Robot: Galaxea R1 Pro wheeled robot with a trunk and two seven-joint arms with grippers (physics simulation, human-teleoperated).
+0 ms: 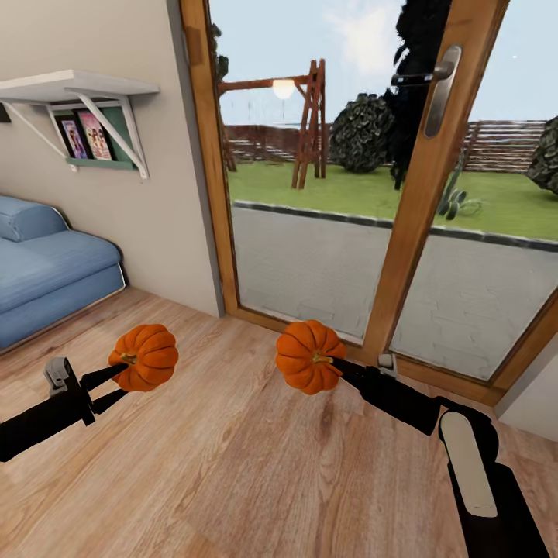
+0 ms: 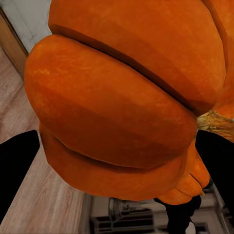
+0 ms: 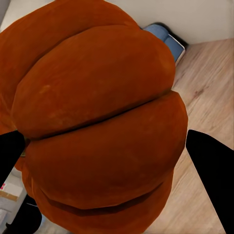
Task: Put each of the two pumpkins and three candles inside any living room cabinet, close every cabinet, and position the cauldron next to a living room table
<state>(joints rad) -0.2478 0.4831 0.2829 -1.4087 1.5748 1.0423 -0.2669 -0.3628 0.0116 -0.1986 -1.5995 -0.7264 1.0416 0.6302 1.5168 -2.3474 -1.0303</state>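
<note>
Two orange ribbed pumpkins hang above the wooden floor, one in each hand. My left gripper (image 1: 122,380) is shut on the left pumpkin (image 1: 146,356), which bulges large between the dark fingers in the left wrist view (image 2: 122,107). My right gripper (image 1: 339,368) is shut on the right pumpkin (image 1: 308,356), held in front of the glass door; it looms just as close in the right wrist view (image 3: 102,136). The candles, the cabinet and the cauldron are out of view.
A wood-framed glass door (image 1: 418,178) with a metal handle (image 1: 442,85) stands straight ahead, garden beyond it. A blue sofa (image 1: 46,271) sits at the left under a white wall shelf (image 1: 77,85) with photos. Wooden floor (image 1: 232,473) stretches below me.
</note>
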